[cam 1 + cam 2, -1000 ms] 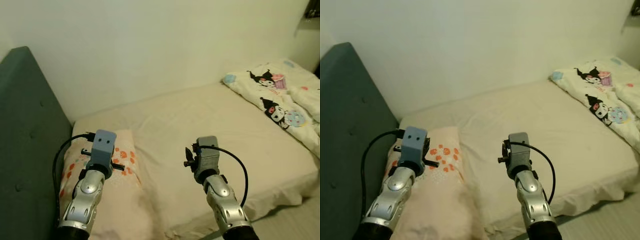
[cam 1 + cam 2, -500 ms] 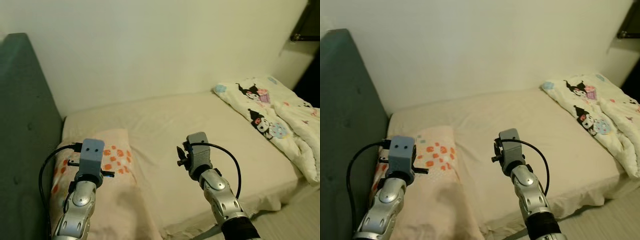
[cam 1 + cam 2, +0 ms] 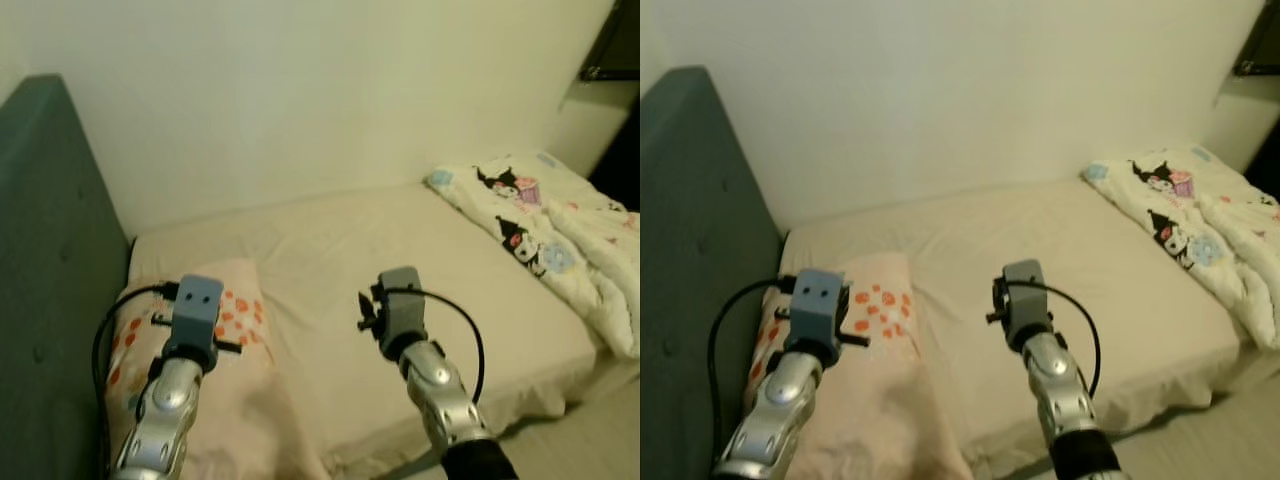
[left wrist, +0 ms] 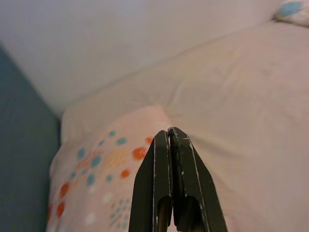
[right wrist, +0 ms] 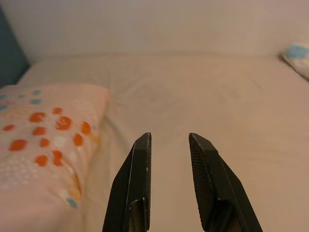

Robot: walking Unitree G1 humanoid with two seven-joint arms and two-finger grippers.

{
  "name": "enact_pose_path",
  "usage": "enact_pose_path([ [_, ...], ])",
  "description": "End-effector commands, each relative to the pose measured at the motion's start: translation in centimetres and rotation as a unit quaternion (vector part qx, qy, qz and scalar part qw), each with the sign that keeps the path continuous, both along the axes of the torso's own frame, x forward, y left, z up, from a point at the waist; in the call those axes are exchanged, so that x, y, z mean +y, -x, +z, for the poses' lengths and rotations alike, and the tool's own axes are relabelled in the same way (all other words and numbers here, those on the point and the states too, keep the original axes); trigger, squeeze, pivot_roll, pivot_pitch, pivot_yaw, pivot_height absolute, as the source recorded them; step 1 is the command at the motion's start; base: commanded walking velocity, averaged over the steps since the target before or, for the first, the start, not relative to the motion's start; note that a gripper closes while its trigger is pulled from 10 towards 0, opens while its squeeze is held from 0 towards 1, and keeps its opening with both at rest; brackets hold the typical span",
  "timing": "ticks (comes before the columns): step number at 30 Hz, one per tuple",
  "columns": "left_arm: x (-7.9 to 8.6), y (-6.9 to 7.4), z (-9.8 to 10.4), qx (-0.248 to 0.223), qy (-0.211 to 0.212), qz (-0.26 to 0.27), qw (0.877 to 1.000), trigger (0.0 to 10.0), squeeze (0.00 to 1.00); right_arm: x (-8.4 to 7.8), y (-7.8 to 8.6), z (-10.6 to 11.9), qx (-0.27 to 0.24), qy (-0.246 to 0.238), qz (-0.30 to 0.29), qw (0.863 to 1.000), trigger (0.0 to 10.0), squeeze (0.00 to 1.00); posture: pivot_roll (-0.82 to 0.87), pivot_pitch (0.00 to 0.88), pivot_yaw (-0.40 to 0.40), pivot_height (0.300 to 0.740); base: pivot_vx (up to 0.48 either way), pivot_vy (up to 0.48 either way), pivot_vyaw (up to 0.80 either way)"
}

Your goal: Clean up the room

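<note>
the robot stands over a single bed with a plain cream fitted sheet (image 3: 400, 250), and the view has swung slightly back toward the dark teal padded headboard (image 3: 690, 230) compared with half a second ago, so more of it shows at the robot's left; this reads as the head turning, not the bedding moving. the pale pink pillow dotted with orange and blue spots (image 3: 875, 330) lies at the head end just beside the headboard, and the crumpled white duvet printed with cartoon characters (image 3: 545, 235) is bunched at the far right end of the mattress, well apart from the pillow. the left gripper (image 4: 169, 140) has its two black fingers pressed together on nothing, poised above the pillow. the right gripper (image 5: 169, 142) is parted a little and empty, over bare sheet. nothing is grasped yet, so tidying the bedding looks barely begun.
</note>
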State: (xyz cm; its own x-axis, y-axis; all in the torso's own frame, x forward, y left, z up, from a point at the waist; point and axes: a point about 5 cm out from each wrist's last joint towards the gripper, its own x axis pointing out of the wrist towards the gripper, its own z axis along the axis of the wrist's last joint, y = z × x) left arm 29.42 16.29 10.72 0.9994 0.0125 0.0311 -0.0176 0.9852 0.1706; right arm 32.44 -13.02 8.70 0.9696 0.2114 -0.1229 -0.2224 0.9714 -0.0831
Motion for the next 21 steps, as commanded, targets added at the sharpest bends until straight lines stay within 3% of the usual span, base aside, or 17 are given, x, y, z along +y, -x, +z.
enact_pose_path([
  [1,-0.5,0.1,-0.2,0.006,0.0,-0.01,1.0,10.0,0.0,-0.4,0.3,-0.8,0.019,-0.005,-0.014,1.0,10.0,0.0,-0.02,0.049,-0.015,0.74,0.0,0.0,-0.8],
  [18,-2.3,0.4,-0.3,0.008,0.047,-0.042,0.998,10.0,0.0,-0.2,0.1,-1.0,0.022,0.0,-0.022,1.0,10.0,0.0,-0.01,0.045,-0.007,0.74,0.0,0.0,-0.8],
  [21,-2.2,0.5,-0.3,0.023,0.082,-0.027,0.996,10.0,0.0,-0.1,0.2,-1.1,0.022,0.001,-0.02,1.0,10.0,0.0,-0.01,0.045,-0.006,0.74,0.0,0.0,-0.8],
])
